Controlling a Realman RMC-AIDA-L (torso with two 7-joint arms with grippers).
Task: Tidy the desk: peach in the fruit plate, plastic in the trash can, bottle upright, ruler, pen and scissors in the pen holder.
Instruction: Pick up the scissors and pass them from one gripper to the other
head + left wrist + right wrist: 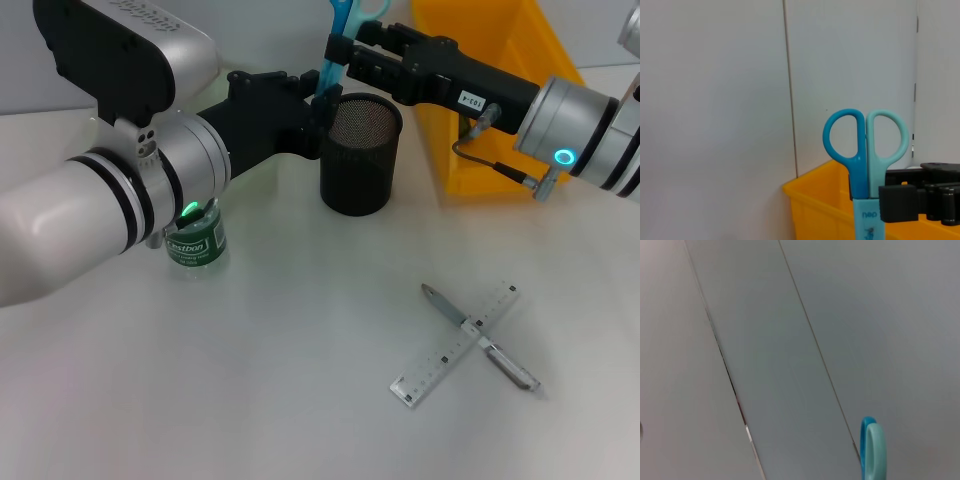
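All I can report lies beyond the far edge of the table: a plain pale grey wall runs along behind it. From my left wrist the wall fills nearly everything, smooth and bare, split into panels by a thin dark seam running top to bottom, with a second seam close to one side. From my right wrist the same wall shows aslant, crossed by a dark seam and a fainter one beside it.
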